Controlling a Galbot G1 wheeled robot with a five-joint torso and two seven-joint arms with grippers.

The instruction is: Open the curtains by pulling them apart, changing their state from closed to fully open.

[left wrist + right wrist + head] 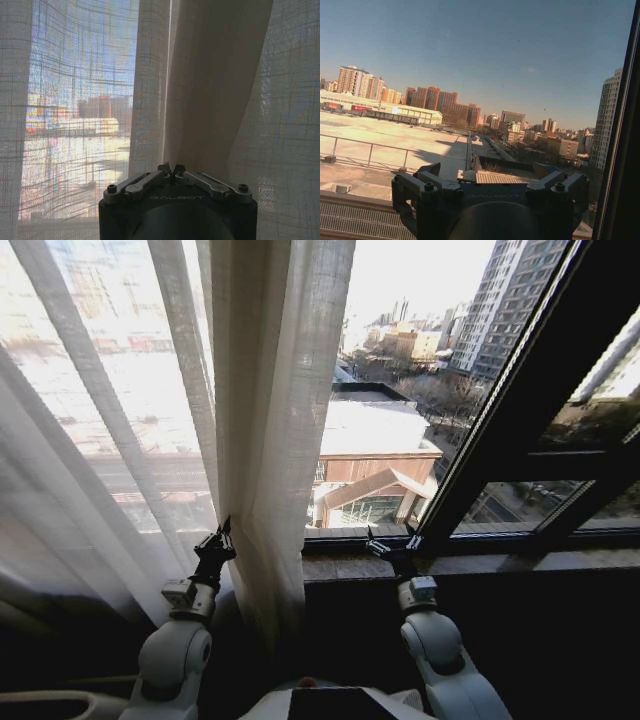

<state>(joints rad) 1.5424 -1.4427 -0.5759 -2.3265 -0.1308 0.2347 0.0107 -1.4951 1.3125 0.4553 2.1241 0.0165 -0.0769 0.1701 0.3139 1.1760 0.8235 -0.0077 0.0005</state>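
Closest to the head camera are the robot's two pale arms, rising from below toward the glass. At the left arm's tip, the black left gripper point(222, 536) has its fingertips point(165, 169) pressed together on a fold of the tall sheer cream curtains point(265, 420), pinching the fabric low down near the stone window sill point(345, 562). That pleated linen-like panel hangs bunched from the top centre down to the sill, with more of it spread thinly across the left glass; the pane to its right is bare, showing rooftops and towers beside the dark window frame point(530, 400). Over by that frame, the black right gripper point(392, 544) sits at the sill against the uncovered glass, its fingers point(427, 187) spread apart and holding nothing. To finish this pull well, the left arm should probably carry its pinch steadily leftward, keeping the grip firm and level so the weave slides along rather than slipping free or dragging downward.
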